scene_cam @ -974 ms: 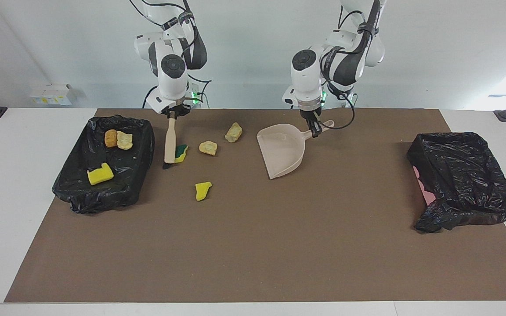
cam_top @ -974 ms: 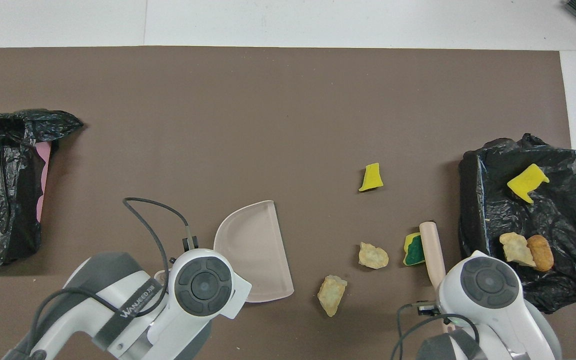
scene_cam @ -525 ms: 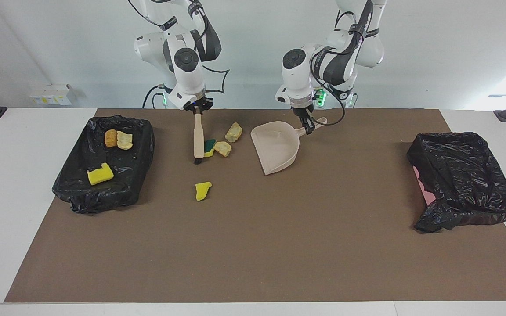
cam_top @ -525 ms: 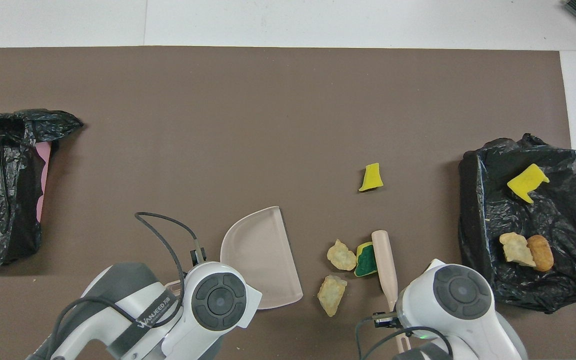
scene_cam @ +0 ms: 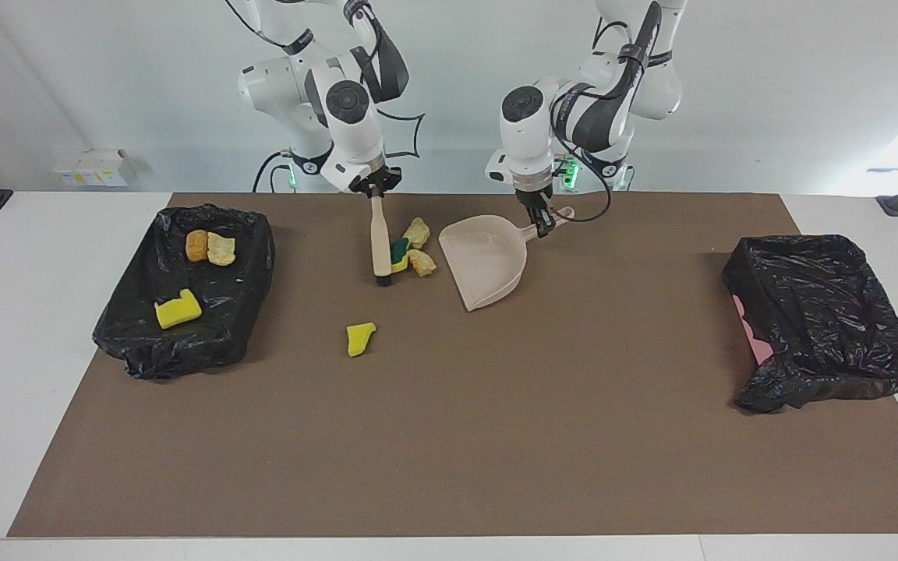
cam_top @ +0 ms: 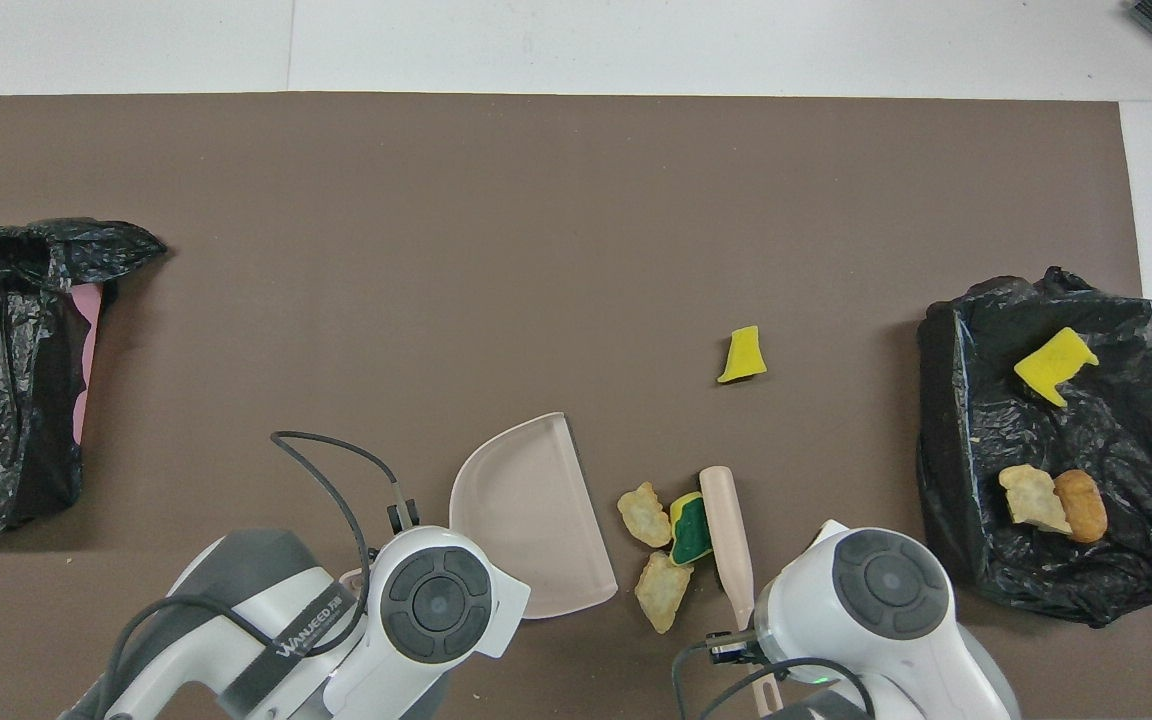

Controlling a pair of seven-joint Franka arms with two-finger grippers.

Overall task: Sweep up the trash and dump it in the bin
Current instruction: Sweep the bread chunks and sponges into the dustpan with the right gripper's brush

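A: Which gripper has what?

B: The right gripper [scene_cam: 375,192] is clamped on the handle of the beige brush [scene_cam: 380,241], whose dark bristles touch the brown mat [scene_cam: 496,436]. The left gripper [scene_cam: 544,222] is clamped on the handle of the beige dustpan [scene_cam: 486,261], which lies flat on the mat with its open mouth toward the brush.

A: Where is the trash?

B: Three scraps are bunched between brush and dustpan: a green-faced sponge piece [cam_top: 691,527] against the brush, and two tan foam chunks, one [cam_top: 644,514] farther from the robots and one [cam_top: 663,592] nearer, both just beside the dustpan's mouth. None is in the dustpan. A yellow sponge piece [scene_cam: 359,338] lies alone on the mat, farther from the robots than the brush. Three more sit in the black-bagged bin [scene_cam: 242,312] at the right arm's end: a yellow sponge [scene_cam: 178,309], a tan chunk [scene_cam: 221,248] and an orange chunk [scene_cam: 196,245] touching it.

A: And the other bin?

B: The black-bagged bin [scene_cam: 823,327] at the left arm's end shows a pink edge; I see no scraps in it.

A: Any writing?

B: The left arm's band reads roughly "WANJEED" [cam_top: 307,630] from overhead; I can't vouch for every letter.
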